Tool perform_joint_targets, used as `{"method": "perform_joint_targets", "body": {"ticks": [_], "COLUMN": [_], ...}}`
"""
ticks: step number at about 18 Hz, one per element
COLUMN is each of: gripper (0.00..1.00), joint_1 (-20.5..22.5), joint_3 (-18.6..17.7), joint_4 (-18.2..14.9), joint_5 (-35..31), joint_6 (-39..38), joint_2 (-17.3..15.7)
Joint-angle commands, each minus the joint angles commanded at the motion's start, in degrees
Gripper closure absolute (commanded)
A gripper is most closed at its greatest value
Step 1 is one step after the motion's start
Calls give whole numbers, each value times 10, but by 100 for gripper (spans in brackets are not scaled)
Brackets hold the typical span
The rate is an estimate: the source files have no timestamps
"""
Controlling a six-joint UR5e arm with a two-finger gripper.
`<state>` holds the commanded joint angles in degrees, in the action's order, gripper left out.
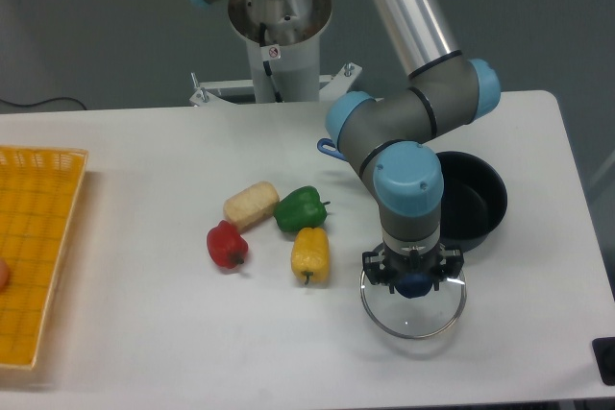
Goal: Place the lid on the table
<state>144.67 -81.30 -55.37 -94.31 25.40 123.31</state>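
A round clear glass lid (413,306) with a thin metal rim and a dark blue centre knob lies low over the white worktop (144,333), just in front of a black pot (471,201). Whether its rim already touches the surface cannot be told from this angle. The gripper (414,278) points straight down over the lid, its fingers clenched on the knob, which is likely why the glass hangs level: a grip at the centre keeps the disc balanced. The pot stands open and empty behind the lid, close to it but not touching, with its blue handle (331,149) showing past the arm on the far side. To the left of the lid, just beside it, lies a yellow pepper (309,254); beyond that are a green pepper (301,208), a pale corn piece (251,205) and a red pepper (227,245), clustered together. Far to the left of the lid, at the worktop's edge, sits a yellow mesh tray (38,247). The lid has bare white surface beneath and in front of it, and the worktop's front and right edges are some way off, so a set-down here looks safe. The task seems close to finished, with only the lowering and release judged to remain.
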Motion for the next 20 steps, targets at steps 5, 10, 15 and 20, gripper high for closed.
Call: {"method": "perform_joint_targets", "body": {"ticks": [5, 10, 15, 20], "gripper": [48, 47, 46, 46], "joint_1": [-5, -7, -8, -12], "joint_3": [-1, -5, -8, -8], "joint_4": [1, 2, 2, 3], "joint_5": [5, 6, 6, 5], "joint_6": [-4, -5, -5, -6], "joint_2": [12, 20, 23, 28]}}
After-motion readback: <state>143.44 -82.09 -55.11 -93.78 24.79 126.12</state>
